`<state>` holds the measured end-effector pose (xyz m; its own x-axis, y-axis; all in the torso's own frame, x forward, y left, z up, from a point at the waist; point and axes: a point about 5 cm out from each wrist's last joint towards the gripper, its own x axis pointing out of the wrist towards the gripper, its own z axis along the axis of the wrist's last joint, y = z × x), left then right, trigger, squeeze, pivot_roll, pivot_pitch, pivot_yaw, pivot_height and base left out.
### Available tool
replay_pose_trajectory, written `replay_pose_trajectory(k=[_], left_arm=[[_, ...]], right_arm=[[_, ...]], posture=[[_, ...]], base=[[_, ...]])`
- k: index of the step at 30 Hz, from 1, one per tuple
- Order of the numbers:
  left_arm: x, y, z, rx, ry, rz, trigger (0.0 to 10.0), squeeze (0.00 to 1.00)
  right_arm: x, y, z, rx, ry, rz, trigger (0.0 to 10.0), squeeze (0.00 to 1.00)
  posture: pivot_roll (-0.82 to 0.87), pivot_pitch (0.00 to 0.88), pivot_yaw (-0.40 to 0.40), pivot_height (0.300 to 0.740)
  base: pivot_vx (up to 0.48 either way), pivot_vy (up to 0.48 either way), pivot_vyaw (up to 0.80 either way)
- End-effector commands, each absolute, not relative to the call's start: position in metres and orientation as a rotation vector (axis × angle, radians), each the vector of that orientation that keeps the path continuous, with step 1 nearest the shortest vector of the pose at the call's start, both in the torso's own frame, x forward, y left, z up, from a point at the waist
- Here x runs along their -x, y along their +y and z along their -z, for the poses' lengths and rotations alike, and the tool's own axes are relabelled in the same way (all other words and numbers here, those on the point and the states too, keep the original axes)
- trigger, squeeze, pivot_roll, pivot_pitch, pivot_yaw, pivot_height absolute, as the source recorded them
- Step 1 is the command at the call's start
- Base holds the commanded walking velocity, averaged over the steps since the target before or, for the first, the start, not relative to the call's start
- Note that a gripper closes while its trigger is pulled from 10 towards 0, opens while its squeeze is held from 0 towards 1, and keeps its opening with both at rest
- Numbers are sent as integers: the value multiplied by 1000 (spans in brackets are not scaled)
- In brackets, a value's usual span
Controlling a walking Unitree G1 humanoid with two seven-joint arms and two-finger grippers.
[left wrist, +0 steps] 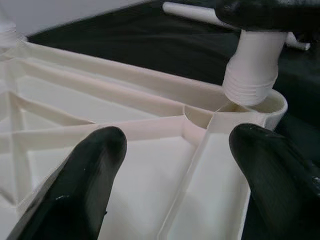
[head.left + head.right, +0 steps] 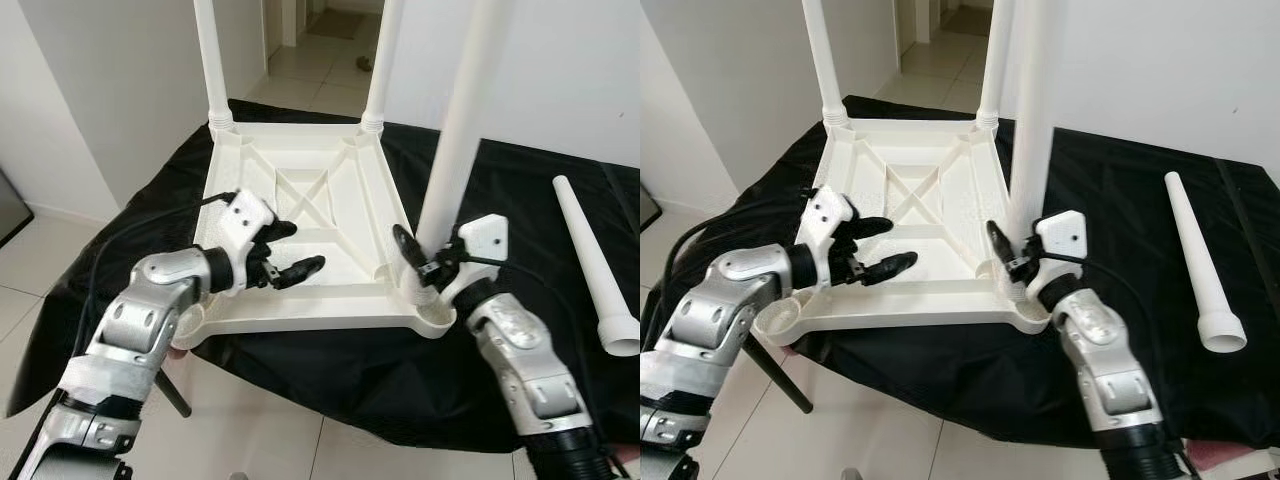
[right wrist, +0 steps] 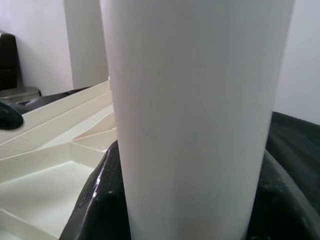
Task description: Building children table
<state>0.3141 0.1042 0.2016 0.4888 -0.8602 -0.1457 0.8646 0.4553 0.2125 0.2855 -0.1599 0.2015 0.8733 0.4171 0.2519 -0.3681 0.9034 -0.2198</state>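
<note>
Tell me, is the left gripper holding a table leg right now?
No, the left gripper hovers open over the upturned tabletop, while the right gripper grips the table leg.

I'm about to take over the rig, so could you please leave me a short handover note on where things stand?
Right hand: shut on the third leg, upright at the near right socket of the upturned tabletop; its threaded end is not fully seated.
Left hand: open, empty, over the tabletop's near left side.
Done: two far legs fitted.
Left: seat this leg, then fit the spare leg lying on the black cloth.
</note>
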Motion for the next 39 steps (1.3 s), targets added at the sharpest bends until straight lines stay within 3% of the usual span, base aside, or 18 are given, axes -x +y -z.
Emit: replay_pose_trajectory(k=[1,7,9,12,22,28,39], left_arm=[[-313,98,-192,-325,69,1144,10000,0],[-317,94,-177,-392,137,1150,10000,0],[-328,94,-198,-175,68,1061,10000,0],[-334,102,-208,-110,32,987,10000,0],[-313,159,-164,-414,195,903,10000,0],[-321,161,-192,-266,61,754,10000,0],[-318,163,-220,-246,-125,591,10000,0]], right_arm=[[-283,-158,-204,170,-280,-497,10000,0],[-282,-148,-220,125,-343,-493,10000,0],[-282,-139,-223,90,-359,-507,10000,0],[-282,-135,-221,82,-354,-515,10000,0],[-280,-127,-215,67,-330,-538,10000,0],[-287,-119,-224,53,-368,-516,10000,0],[-290,-124,-233,54,-407,-410,10000,0]], posture=[[-124,22,40,740],[-123,27,43,740],[-128,25,42,740],[-124,25,40,740],[-104,27,33,740],[-89,29,27,740],[-88,33,27,740]], base=[[0,0,0],[0,0,0],[0,0,0],[0,0,0],[0,0,0],[0,0,0],[0,0,0]])
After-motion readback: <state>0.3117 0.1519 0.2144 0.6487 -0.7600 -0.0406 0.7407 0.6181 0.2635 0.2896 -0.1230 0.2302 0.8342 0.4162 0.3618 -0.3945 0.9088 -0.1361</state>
